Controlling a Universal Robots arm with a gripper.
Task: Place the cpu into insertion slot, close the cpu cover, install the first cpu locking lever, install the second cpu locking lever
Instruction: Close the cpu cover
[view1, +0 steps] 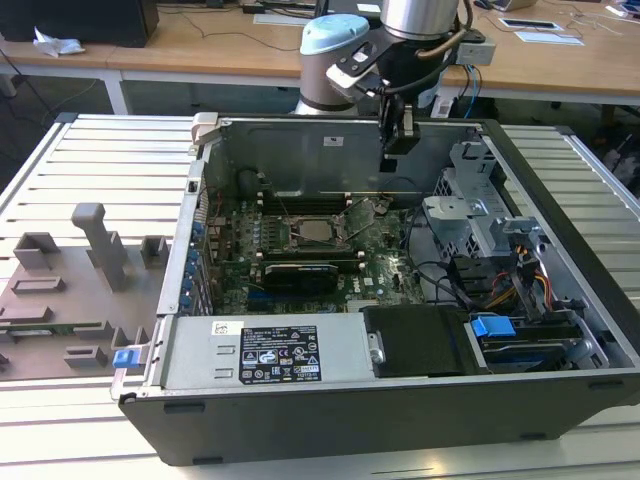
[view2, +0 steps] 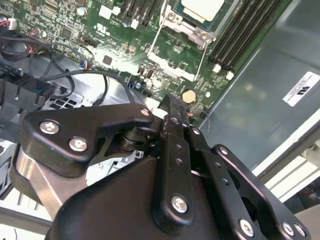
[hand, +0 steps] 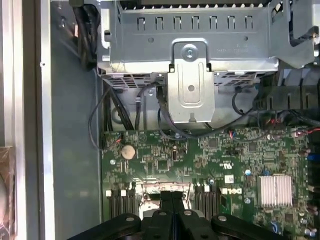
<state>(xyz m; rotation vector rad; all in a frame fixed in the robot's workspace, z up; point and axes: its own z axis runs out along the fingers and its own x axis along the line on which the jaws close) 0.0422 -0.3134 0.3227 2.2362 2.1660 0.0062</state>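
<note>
While one cpu (view1: 318, 232) sits in one insertion slot (view1: 293, 238), the fingers (view2: 176, 125) press together, empty.

The cpu (view1: 322, 231) had a dull silver metal top; the circuit board (view1: 388, 272) was glossy green (the case (view1: 300, 150) matt grey metal).

A long wooden desk (view1: 200, 50) with white legs (view1: 115, 92) runs across the back of the exterior view, the space beneath it in shadow. On its top sit a black box (view1: 90, 20) and a crumpled white scrap (view1: 55, 43) towards the exterior view's left, and loose papers (view1: 548, 37) towards the right. In front stands a pale metal table of parallel slats (view1: 100, 160), carrying a grey moulded fixture tray (view1: 60, 300). The light is bright and even, glinting off the slats.
</note>
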